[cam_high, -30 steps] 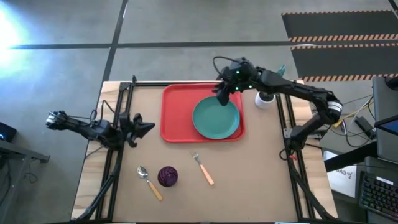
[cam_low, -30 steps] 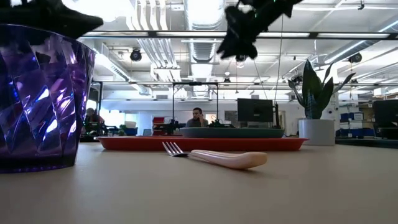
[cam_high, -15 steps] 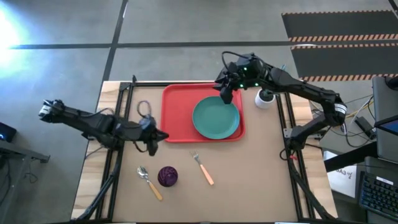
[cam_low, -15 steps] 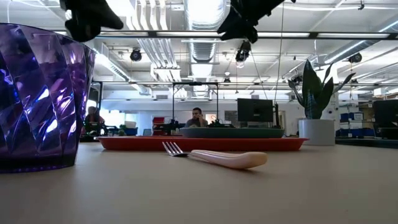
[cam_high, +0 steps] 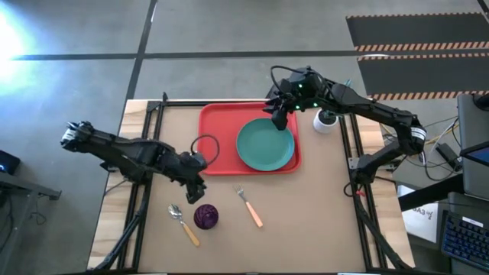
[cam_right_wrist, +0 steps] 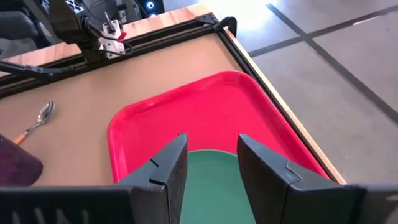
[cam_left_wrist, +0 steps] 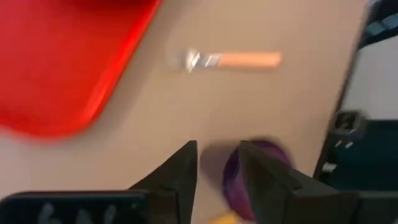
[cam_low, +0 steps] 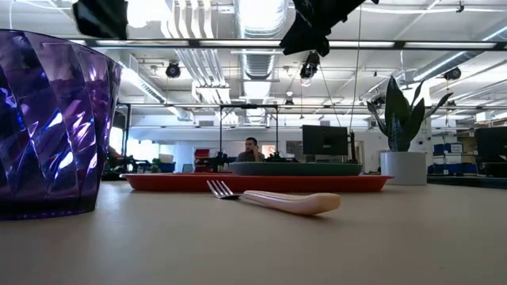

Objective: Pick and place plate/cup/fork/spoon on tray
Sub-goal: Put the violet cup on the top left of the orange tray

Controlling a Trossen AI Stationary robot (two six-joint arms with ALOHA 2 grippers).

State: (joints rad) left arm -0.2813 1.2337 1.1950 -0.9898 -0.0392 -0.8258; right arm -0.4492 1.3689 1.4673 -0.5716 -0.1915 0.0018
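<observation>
The teal plate [cam_high: 265,145] lies flat inside the red tray [cam_high: 218,145], toward its right side. My right gripper [cam_high: 279,116] hangs open above the plate's far edge [cam_right_wrist: 214,163], touching nothing. The purple cup [cam_high: 205,216] stands upright on the table near the front, with the spoon [cam_high: 183,224] lying to its left and the fork [cam_high: 250,206] to its right. My left gripper [cam_high: 197,185] is open and hovers just beyond the cup [cam_left_wrist: 266,163], above the table between the cup and the tray's near-left corner [cam_left_wrist: 56,118].
A small white pot with a green plant [cam_high: 325,121] stands just right of the tray, close to my right arm. Black frame rails [cam_high: 141,191] run along the table's left and right sides. Bare tabletop [cam_high: 306,221] lies at the front right.
My left arm has swung in from the table's left edge, rightward and toward the near edge, and its gripper now hangs well above the cup's height, just beyond it. My right gripper has risen a little over the plate's far edge. The plate, cup, fork and spoon have stayed put.
</observation>
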